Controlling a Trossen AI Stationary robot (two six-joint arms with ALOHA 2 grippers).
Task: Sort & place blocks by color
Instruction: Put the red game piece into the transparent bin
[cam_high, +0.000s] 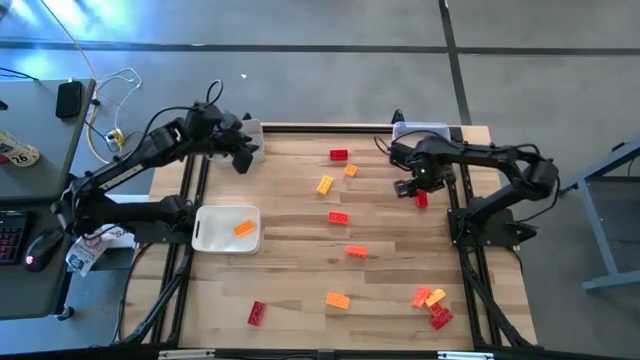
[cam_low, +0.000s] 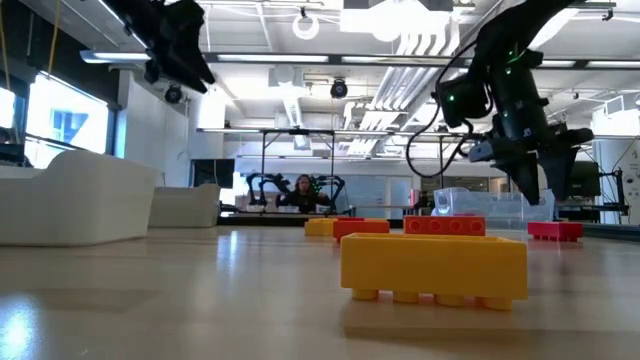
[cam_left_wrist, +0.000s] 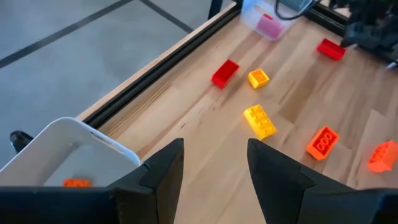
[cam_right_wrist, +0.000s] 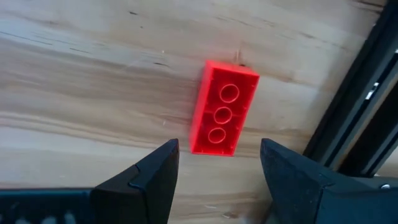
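Small studded blocks in red, orange and yellow lie scattered on the wooden table. My right gripper (cam_high: 415, 186) is open and hovers, fingers pointing down, just above a red block (cam_right_wrist: 222, 117) near the table's far right side (cam_high: 421, 199); it touches nothing. My left gripper (cam_high: 240, 152) is open and raised at the far left, beside a white tray (cam_left_wrist: 68, 146) that holds an orange block (cam_left_wrist: 76, 182). A second white tray (cam_high: 205, 240) at the left holds an orange block (cam_high: 244, 228).
A clear tray (cam_high: 420, 131) stands at the far right corner, behind my right gripper. Loose blocks lie mid-table (cam_high: 324, 184) (cam_high: 338, 216) (cam_high: 356, 251), near the front (cam_high: 257, 312) (cam_high: 337, 298), and clustered at the near right (cam_high: 432, 302). Black frame rails run along both table sides.
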